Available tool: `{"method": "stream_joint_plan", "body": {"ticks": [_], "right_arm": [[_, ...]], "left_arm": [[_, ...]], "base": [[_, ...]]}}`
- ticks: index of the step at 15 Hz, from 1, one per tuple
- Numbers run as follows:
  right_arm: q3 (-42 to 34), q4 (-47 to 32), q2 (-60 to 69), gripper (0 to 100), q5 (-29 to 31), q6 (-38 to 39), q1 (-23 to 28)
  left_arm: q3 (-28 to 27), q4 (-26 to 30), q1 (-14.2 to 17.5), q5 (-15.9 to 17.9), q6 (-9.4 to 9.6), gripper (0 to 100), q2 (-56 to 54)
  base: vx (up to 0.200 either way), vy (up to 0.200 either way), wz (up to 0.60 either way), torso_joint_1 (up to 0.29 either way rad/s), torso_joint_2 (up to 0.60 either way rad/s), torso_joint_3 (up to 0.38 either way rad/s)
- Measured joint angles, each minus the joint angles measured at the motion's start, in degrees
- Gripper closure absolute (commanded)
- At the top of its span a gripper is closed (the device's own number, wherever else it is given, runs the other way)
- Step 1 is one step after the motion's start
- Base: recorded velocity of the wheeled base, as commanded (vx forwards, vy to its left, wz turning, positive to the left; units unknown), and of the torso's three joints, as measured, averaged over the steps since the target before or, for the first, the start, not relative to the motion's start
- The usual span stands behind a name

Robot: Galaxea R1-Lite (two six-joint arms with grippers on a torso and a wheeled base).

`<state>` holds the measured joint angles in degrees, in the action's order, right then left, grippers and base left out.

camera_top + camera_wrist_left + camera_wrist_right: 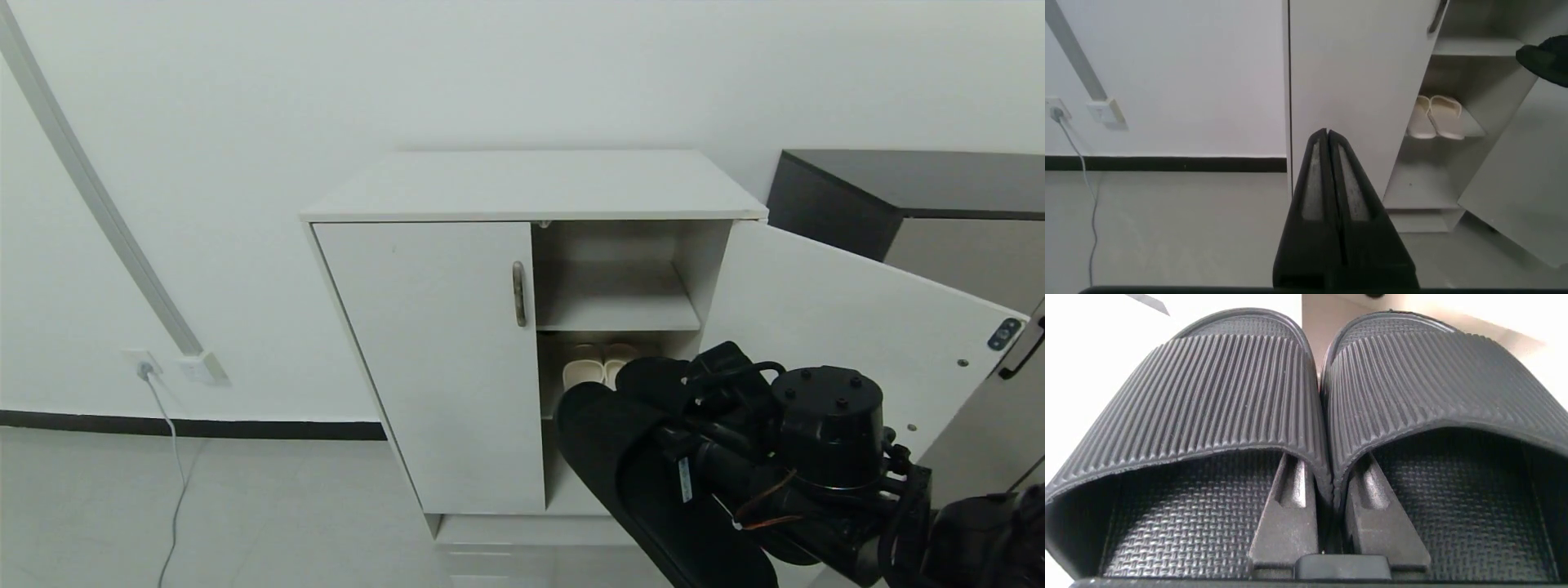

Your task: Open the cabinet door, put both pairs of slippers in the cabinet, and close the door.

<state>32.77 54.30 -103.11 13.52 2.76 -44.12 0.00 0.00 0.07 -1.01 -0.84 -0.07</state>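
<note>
Under the ribbed straps of the black slippers (1241, 384), the fingertips of the right gripper (1329, 478) are hidden, and both slippers' outer sides are cut by the picture's edges. In the head view the slippers run off the bottom edge. Together with the arm, they cover the bottom compartment of the cabinet (531, 184) and part of the cream slippers (592, 369) on their shelf. A dark handle (1020, 355) past the open door (849, 318) is clipped at the right edge, as is the dark cabinet (914, 180) behind. The base of the left gripper (1328, 139) is cut off by its picture's edge.
</note>
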Motion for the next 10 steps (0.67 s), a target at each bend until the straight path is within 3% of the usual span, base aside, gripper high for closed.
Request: {"method": "stream_joint_plan", "body": {"ticks": [10], "right_arm": [[-0.22,-0.02,-0.59,100,0.00,-0.02,-0.21]], "left_arm": [[0.00,0.00,0.00,0.06,0.06,100,0.00]], "base": [[0.000,0.000,0.00,-0.082,0.45,0.369]]}}
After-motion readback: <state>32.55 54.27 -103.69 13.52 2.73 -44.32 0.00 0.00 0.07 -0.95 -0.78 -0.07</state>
